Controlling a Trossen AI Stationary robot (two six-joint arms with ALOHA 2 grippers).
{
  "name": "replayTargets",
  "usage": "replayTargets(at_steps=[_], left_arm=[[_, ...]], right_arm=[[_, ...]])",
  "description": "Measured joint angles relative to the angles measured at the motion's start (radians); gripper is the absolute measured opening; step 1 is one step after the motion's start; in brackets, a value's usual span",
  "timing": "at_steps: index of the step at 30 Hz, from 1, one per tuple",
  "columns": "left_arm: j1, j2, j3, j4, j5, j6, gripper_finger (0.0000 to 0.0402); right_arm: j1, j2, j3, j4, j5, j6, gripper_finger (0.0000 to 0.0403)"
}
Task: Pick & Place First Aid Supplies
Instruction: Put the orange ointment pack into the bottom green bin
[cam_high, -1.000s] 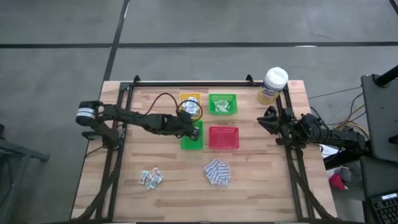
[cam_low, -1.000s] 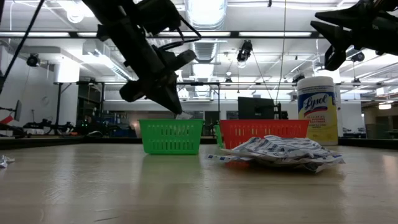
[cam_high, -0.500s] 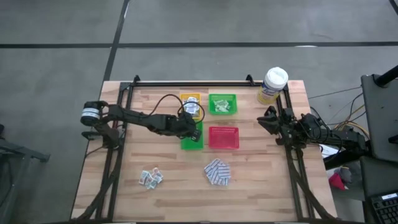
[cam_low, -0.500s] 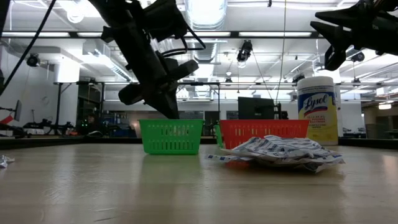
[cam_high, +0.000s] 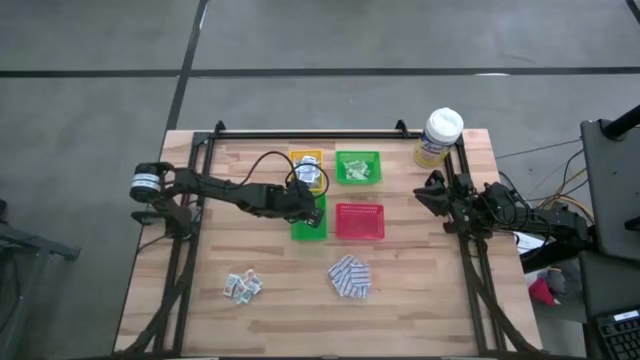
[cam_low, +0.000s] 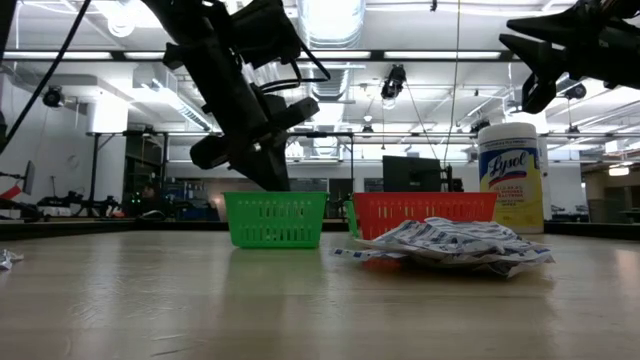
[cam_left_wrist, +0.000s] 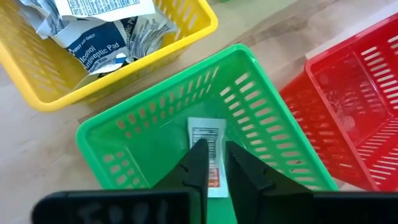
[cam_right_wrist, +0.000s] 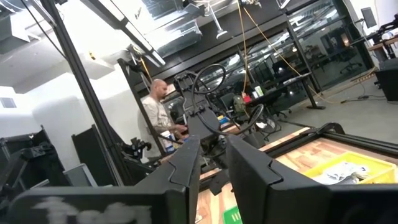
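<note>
A white packet (cam_left_wrist: 204, 129) lies on the floor of the near green tray (cam_left_wrist: 244, 55), which sits mid-table (cam_high: 308, 232). My left gripper (cam_left_wrist: 214, 145) reaches down into that tray (cam_low: 275, 185), its fingers a little apart right over the packet's near end. Loose supplies lie toward the near edge: a small pile of sachets (cam_high: 242, 286) and a heap of blue-and-white pads (cam_high: 350, 277). My right gripper (cam_high: 426, 190) waits raised at the table's right edge, fingers apart and holding nothing (cam_right_wrist: 213, 140).
A yellow tray (cam_high: 306, 160) with pad packets and a second green tray (cam_high: 358, 167) with pale strips stand behind the near green one. A red tray (cam_high: 360, 222) stands right of it. A yellow canister (cam_high: 440, 136) stands at the far right. A person shows in the room beyond.
My left gripper has tipped downward, and its fingertips have sunk from just above the near green tray's rim to inside the tray. The white packet that stuck out at the fingertips has gone down with them and no longer shows above the rim.
</note>
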Motion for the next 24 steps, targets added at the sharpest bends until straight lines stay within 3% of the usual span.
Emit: replayTargets(at_steps=[8,15,20,24], left_arm=[[0.007,-0.084,0.006,-0.015,0.041,0.127,0.0082],[0.002,-0.248,0.003,-0.098,0.340,0.338,0.0081],[-0.016,-0.341,0.002,-0.260,0.474,0.317,0.0081],[-0.041,-0.386,0.000,-0.379,0.564,0.172,0.0081]], right_arm=[[0.000,0.000,0.000,0.000,0.000,0.000,0.0068],[0.000,0.000,0.000,0.000,0.000,0.000,0.0078],[0.000,0.000,0.000,0.000,0.000,-0.005,0.0084],[0.000,0.000,0.000,0.000,0.000,-0.007,0.0084]])
